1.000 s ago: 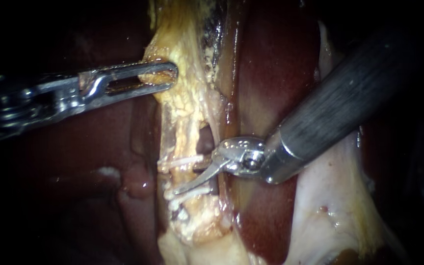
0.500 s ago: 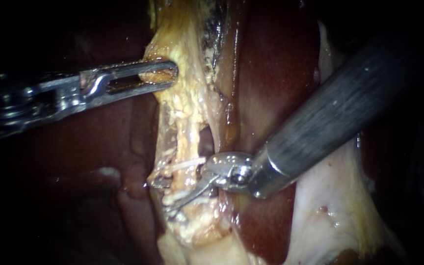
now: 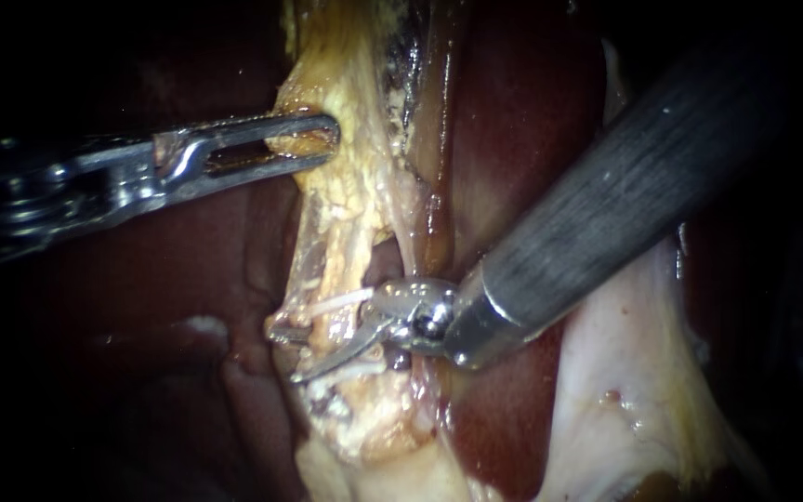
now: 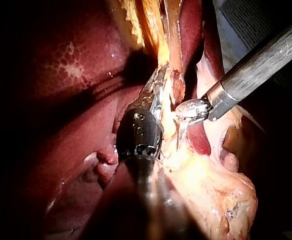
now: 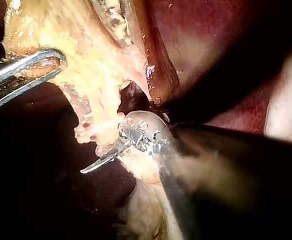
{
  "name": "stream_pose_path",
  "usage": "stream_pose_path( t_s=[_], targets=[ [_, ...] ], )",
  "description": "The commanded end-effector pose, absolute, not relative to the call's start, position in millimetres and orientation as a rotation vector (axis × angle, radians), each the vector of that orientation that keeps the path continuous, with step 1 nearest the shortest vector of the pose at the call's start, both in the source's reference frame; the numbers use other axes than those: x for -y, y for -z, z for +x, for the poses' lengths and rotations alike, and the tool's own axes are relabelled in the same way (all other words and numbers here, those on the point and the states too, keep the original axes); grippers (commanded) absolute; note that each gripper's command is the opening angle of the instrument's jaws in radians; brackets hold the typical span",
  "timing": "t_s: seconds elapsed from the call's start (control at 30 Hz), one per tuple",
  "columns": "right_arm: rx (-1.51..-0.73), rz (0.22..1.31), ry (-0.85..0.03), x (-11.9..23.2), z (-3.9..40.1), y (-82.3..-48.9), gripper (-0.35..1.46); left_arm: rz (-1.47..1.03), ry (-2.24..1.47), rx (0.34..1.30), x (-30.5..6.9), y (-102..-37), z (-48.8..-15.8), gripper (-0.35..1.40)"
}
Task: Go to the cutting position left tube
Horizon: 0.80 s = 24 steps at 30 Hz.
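The right instrument has its jaws narrowly open astride the left tube, between two white clips. The left instrument has its jaws clamped on fatty tissue higher up, pulling it taut. The blades should probably sit midway between the clips, with their tips showing past the tube.

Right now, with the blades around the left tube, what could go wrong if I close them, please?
The right instrument has open blades astride the left tube, close to the white clip: closing here might strike or loosen it. The far blade tip lies past the tube, near the liver, and might nick it. The left instrument holds yellow tissue taut, so cut ends may spring apart.
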<state>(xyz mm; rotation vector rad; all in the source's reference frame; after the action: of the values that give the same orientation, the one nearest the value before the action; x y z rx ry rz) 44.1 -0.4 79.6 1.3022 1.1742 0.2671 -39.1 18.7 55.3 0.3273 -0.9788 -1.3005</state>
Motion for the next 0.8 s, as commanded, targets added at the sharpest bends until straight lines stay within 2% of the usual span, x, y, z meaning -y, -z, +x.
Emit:
stream_pose_path(
  t_s=[0.03,0.23,0.8],
  targets=[
    [-1.169,1.305,-0.274,0.4,44.1,-79.5,1.25,0.327,1.301,0.979,-18.7,-55.3,-39.1,-0.35],
    [-1.145,1.334,-0.314,0.3,44.0,-79.7,1.27,0.327,1.301,0.979,-18.7,-55.3,-39.1,-0.35],
    [-1.142,1.338,-0.33,0.0,43.9,-79.8,1.3,0.327,1.301,0.978,-18.7,-55.2,-39.1,-0.35]
  ],
)
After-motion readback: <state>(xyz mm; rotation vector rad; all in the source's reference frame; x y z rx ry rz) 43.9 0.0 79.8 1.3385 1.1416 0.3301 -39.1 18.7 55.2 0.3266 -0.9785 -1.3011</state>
